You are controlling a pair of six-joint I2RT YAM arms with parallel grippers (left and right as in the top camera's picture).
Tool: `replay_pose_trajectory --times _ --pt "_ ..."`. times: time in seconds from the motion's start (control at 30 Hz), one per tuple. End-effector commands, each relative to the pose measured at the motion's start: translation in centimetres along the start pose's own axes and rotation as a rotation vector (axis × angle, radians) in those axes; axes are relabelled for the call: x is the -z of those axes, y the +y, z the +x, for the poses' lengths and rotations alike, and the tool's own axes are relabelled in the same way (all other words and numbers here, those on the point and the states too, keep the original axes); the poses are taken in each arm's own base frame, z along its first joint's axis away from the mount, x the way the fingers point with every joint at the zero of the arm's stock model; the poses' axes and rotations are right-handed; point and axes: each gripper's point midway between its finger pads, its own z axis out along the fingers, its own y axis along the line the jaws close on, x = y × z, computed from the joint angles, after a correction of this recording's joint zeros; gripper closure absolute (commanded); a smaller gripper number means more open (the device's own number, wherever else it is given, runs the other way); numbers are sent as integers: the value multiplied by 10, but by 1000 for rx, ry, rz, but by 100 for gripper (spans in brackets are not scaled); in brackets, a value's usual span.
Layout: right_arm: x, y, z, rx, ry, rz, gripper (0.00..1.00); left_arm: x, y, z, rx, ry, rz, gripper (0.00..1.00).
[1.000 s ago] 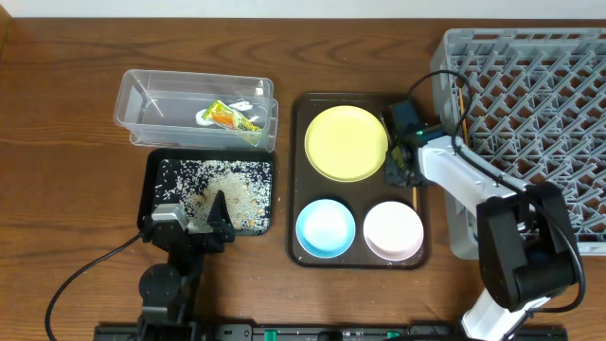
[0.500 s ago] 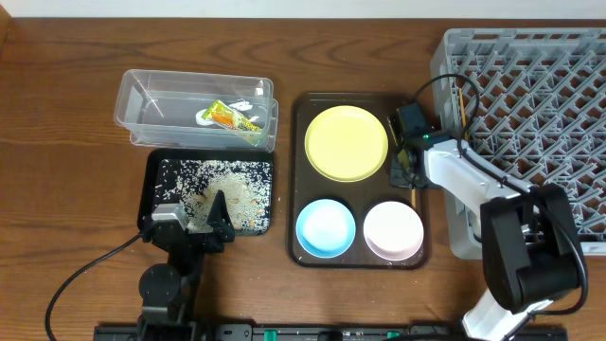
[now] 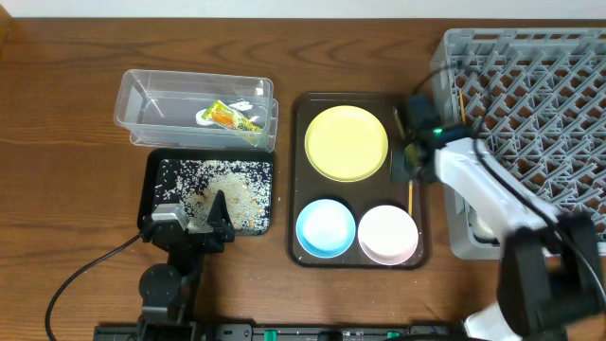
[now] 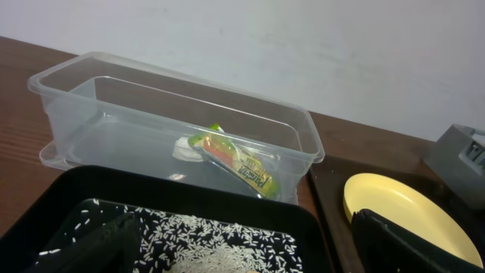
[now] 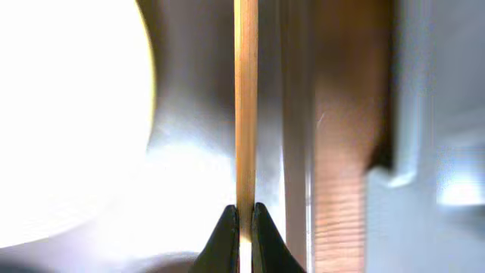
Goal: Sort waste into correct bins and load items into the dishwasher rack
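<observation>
My right gripper (image 3: 414,163) is shut on a thin wooden chopstick (image 3: 410,196) at the right edge of the brown tray (image 3: 295,170), just left of the grey dishwasher rack (image 3: 530,95). In the right wrist view the chopstick (image 5: 245,98) runs straight up from my closed fingertips (image 5: 245,220). The tray holds a yellow plate (image 3: 347,142), a blue bowl (image 3: 326,228) and a pink bowl (image 3: 388,233). My left gripper (image 3: 194,223) is open and empty over the near edge of the black tray of rice (image 3: 151,189). Its fingers (image 4: 402,243) frame the rice (image 4: 227,235).
A clear plastic bin (image 3: 142,104) at the back left holds an orange-green wrapper (image 3: 227,117), which also shows in the left wrist view (image 4: 235,155). The rack's wall (image 5: 439,114) stands close on the right of the chopstick. Bare wood lies at the far left.
My right gripper has closed and risen a little, with the chopstick in it. The left arm has not moved.
</observation>
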Motion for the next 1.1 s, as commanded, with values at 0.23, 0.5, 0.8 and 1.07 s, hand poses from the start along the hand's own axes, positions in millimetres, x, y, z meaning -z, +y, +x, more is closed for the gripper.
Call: replay_pose_trajectory --times 0.23,0.5,0.8,1.07 --pt "101 -80 -72 77 -363 211 99 -2 6 15 -9 33 -16 9" --pt "65 -121 -84 27 -309 262 99 -2 6 15 -9 33 -15 9" --pt "17 -119 -72 74 -180 267 75 -2 6 15 -9 33 -15 9" --pt "81 -9 -48 98 -210 -274 49 -2 6 15 -9 33 -16 9"
